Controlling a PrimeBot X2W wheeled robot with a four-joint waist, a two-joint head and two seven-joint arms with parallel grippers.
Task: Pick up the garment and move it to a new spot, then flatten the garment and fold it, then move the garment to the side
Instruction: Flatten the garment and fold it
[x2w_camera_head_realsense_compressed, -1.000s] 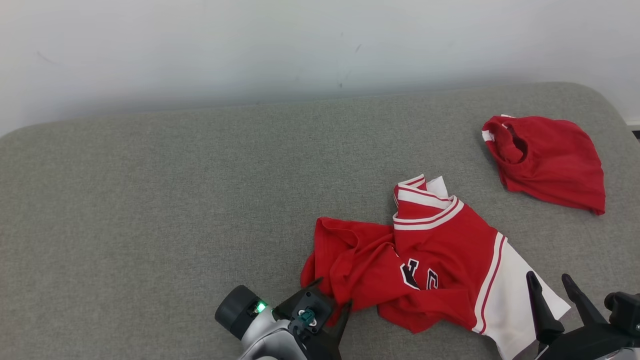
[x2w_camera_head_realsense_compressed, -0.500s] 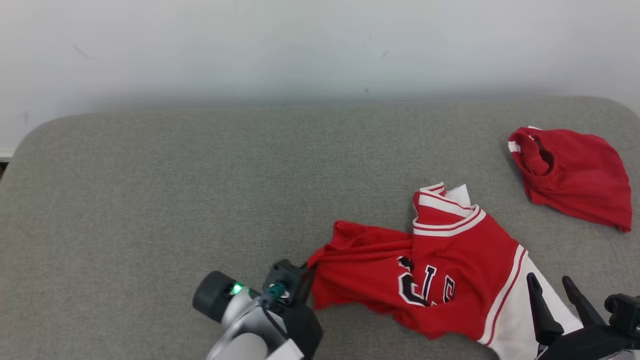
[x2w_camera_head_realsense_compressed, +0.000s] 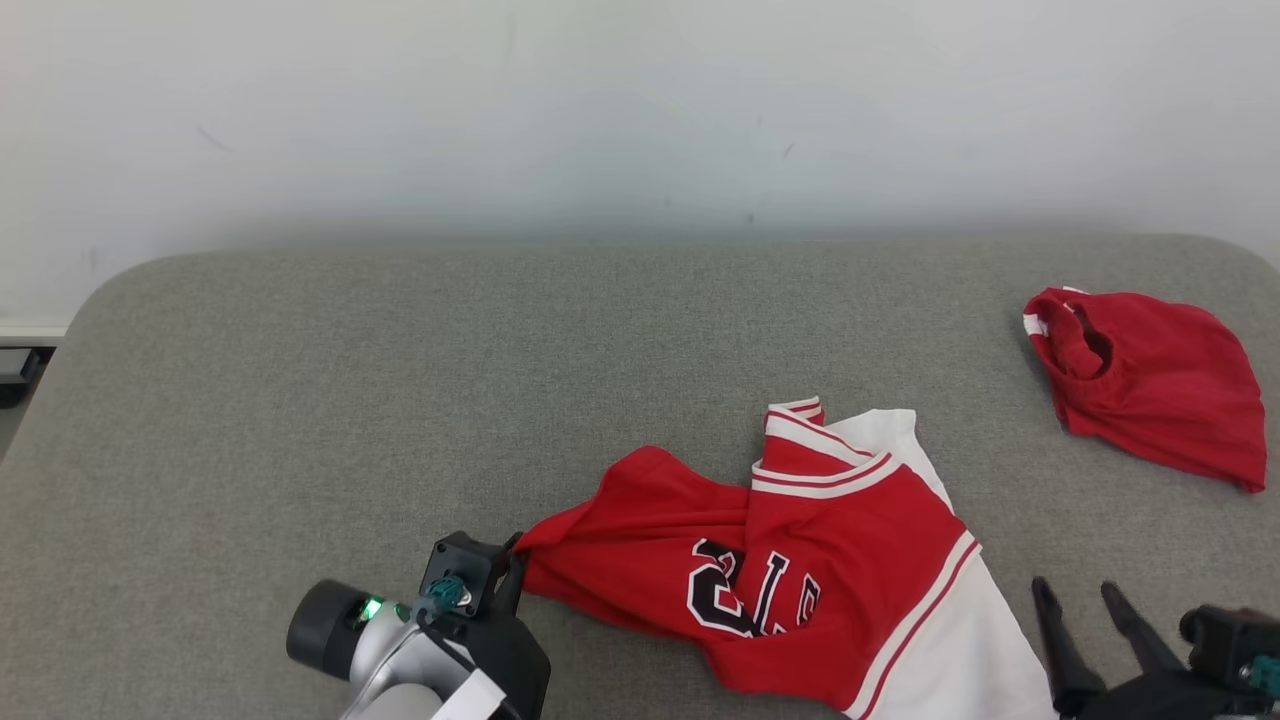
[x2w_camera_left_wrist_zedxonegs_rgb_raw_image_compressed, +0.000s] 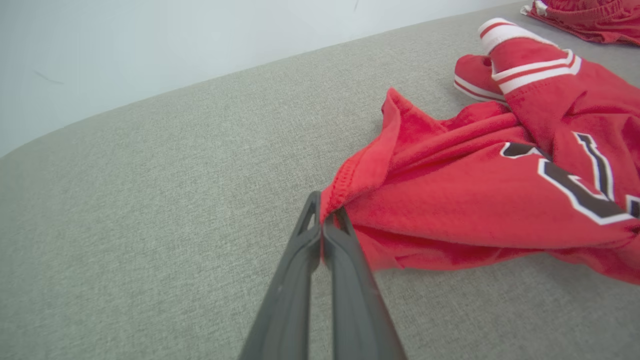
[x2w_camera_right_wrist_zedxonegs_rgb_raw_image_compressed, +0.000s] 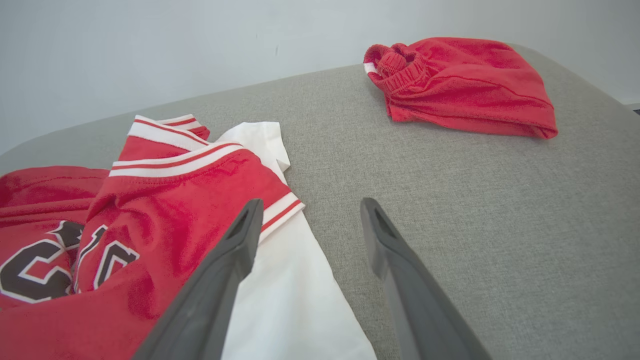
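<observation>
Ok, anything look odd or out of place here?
The jersey lies crumpled and twisted, its red hem pinched in the shut left fingers. A second red garment sits bunched, apart, at the far right. No damage visible.

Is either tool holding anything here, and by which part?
The left tool pinches the red jersey by a hemmed edge; the right tool is open, holding nothing.

The garment (x2w_camera_head_realsense_compressed: 800, 560) is a bright red jersey with a white panel, red-and-white striped trim and black letters outlined in white. Beyond the jersey, a second garment (x2w_camera_head_realsense_compressed: 1150, 400) is plain red with a touch of white trim. The table (x2w_camera_head_realsense_compressed: 400, 400) is mottled grey fabric and the wall (x2w_camera_head_realsense_compressed: 600, 100) is pale grey-white. The left hand (x2w_camera_left_wrist_zedxonegs_rgb_raw_image_compressed: 324, 225) and right hand (x2w_camera_right_wrist_zedxonegs_rgb_raw_image_compressed: 310, 215) have dark grey fingers.
</observation>
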